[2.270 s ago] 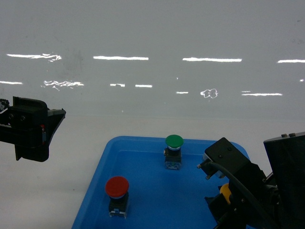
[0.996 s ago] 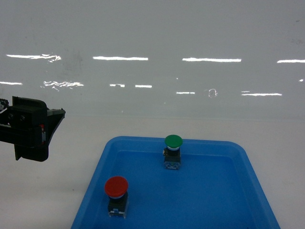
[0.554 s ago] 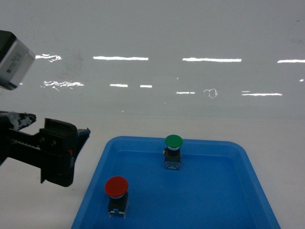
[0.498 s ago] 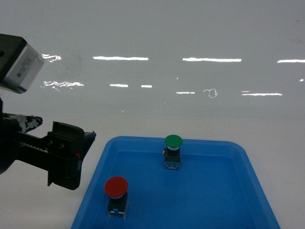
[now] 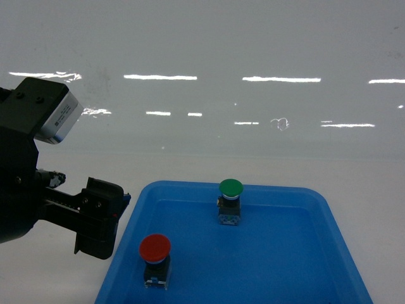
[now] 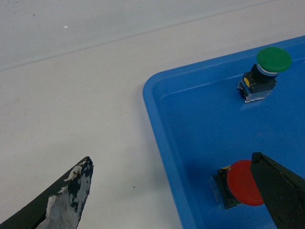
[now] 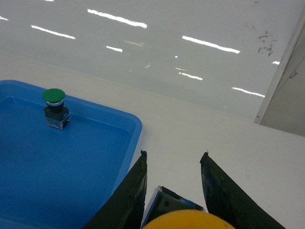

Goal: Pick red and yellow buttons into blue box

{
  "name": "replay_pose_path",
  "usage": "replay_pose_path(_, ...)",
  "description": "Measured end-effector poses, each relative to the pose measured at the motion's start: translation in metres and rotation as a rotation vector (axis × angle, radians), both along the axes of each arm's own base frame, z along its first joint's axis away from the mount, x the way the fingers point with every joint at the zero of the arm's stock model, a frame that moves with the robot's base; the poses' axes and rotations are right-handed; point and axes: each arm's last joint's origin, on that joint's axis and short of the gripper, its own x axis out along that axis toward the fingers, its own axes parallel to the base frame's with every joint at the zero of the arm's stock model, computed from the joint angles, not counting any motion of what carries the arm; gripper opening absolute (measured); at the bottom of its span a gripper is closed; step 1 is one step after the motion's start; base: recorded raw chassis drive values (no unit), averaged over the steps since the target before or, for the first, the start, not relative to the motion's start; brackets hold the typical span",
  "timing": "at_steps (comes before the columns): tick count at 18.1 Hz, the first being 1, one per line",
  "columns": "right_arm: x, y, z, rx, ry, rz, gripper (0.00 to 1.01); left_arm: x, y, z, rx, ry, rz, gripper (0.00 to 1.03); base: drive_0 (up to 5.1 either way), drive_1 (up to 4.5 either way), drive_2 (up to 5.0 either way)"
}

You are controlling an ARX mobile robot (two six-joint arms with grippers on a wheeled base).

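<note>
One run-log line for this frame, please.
left end effector: open, beside red button | right end effector: shut on yellow button | green button: in blue tray

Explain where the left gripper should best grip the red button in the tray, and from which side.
Grip the red button just under its cap, across the black switch block, coming from above. It stands upright in the tray with open floor all round; the open left gripper is already near.

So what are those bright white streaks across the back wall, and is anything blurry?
Head view: the streaks are glare from lamps on the glossy wall. Right wrist view: the same glare; the yellow button sits close and soft. Left wrist view: even light, the fingertips slightly blurred.
</note>
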Motion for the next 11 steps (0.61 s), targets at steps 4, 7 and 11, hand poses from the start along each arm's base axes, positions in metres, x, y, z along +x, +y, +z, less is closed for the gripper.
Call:
replay_pose_path(4,0.0,0.0,0.0,0.0,0.0,0.0,0.3,0.0007,0.0003,0.0024,0.017,-0.007,-0.014,0.98,0.0,0.0,0.0)
replay_pose_path(7,0.0,0.0,0.0,0.0,0.0,0.0,0.3,-0.0005,-0.0039,0.0044,0.035,-0.023,-0.03,0.98,0.0,0.0,0.0)
replay_pose_path(11,0.0002,0.0,-0.0004,-0.001,0.003,0.0,0.3,-0.0006,-0.0063,0.0051,0.047,-0.031,-0.034,0.98,0.0,-2.29,2.4)
